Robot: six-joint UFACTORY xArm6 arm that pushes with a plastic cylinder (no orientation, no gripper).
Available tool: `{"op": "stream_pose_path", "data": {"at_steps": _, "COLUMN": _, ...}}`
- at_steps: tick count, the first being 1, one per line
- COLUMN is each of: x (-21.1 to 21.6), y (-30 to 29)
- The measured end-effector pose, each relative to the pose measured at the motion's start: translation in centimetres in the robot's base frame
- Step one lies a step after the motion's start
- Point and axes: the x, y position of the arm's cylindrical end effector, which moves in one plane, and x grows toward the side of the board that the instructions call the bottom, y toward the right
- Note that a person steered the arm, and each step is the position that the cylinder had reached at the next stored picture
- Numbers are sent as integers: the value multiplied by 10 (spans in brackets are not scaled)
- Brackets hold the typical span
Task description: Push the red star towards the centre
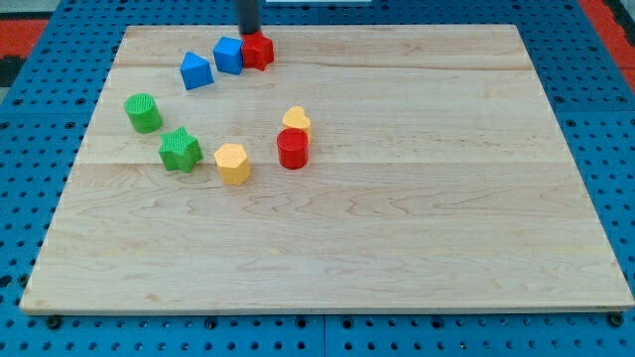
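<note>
Camera view
Board: a pale wooden board lies on a blue pegboard surface.
My tip: the dark rod comes down from the view's top; my tip stands at the board's top edge, just behind the red star and touching it or nearly so; which, I cannot tell.
Grasp state: the rod has no fingers to open or close; it holds nothing and only stands against the block.
Red star: the red star sits near the board's top edge, left of the middle, well apart from the board's centre.
Blue cube: a blue cube touches the red star on its left.
Blue block: a second blue block, with a peaked top, lies just left and below the cube.
Green cylinder: a green cylinder stands near the board's left edge.
Green star: a green star lies below and right of the cylinder.
Yellow hexagon: a yellow hexagon block lies right of the green star.
Red cylinder: a red cylinder stands right of the hexagon.
Yellow block: a rounded yellow block touches the red cylinder from behind; its exact shape is unclear.
</note>
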Motion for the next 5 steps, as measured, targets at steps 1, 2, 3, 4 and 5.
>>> {"op": "stream_pose_path", "data": {"at_steps": 1, "x": 24, "y": 32}}
{"op": "stream_pose_path", "data": {"at_steps": 2, "x": 50, "y": 58}}
{"op": "stream_pose_path", "data": {"at_steps": 3, "x": 9, "y": 63}}
{"op": "stream_pose_path", "data": {"at_steps": 4, "x": 2, "y": 28}}
{"op": "stream_pose_path", "data": {"at_steps": 5, "x": 2, "y": 21}}
